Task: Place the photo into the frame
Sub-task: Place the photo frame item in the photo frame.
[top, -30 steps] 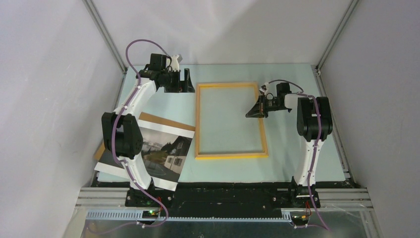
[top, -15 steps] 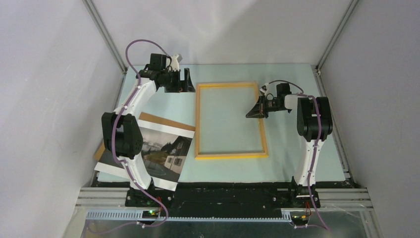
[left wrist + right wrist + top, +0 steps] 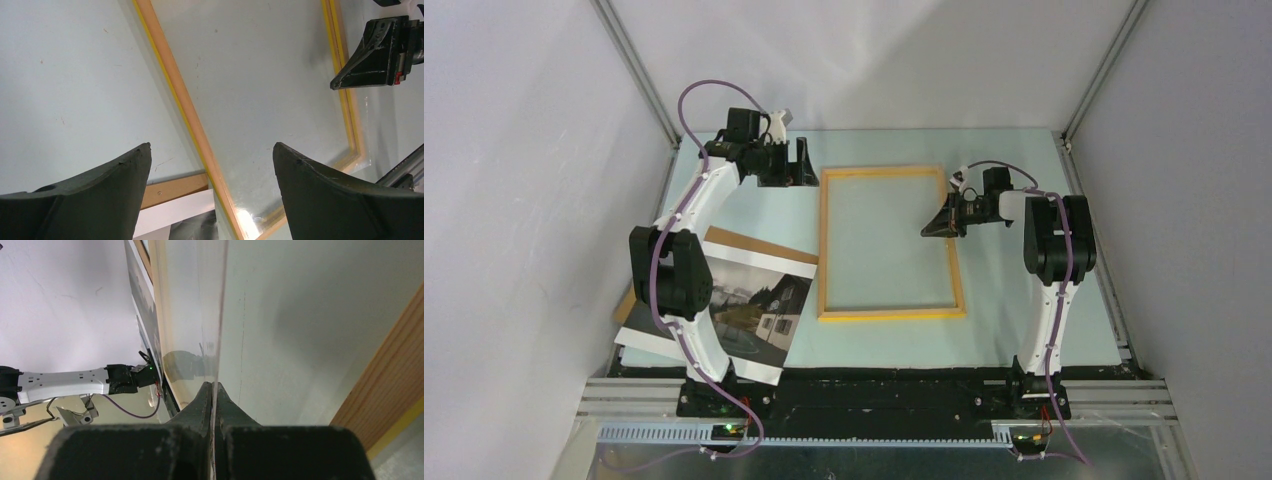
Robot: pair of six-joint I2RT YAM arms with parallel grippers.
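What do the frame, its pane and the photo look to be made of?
The frame: probably wood, tan face, yellow-painted side. The pane: clear glossy sheet with glare, glass or acrylic, cannot tell. The photo: seemingly printed paper, white margin showing.

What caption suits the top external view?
Yellow-orange wooden picture frame lies mid-table; grey landscape photo print lies near-left; left pincer open, right pincer shut on the frame's clear pane.

Lab robot cell, white walls (image 3: 514, 200), aluminium rails (image 3: 636, 70)
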